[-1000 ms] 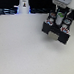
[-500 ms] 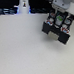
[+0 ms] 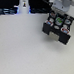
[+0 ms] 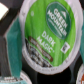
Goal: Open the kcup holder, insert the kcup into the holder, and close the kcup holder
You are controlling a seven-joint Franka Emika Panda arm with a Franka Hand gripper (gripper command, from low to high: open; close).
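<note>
The kcup (image 4: 47, 31), a round pod with a green lid, fills the wrist view very close to the camera. In the exterior view the kcup (image 3: 59, 19) shows as a small green spot between the dark fingers of my gripper (image 3: 59, 20). The gripper appears shut on it from the sides. It hangs directly over the kcup holder (image 3: 57, 31), a black boxy block at the exterior view's upper right. The pod is at the block's top, and I cannot tell whether the two touch. Whether the holder is open is not clear.
A white bottle-like post (image 3: 23, 3) stands at the back toward the exterior view's left, before a dark backdrop. The pale tabletop (image 3: 23, 51) spreads in front of and to the left of the holder.
</note>
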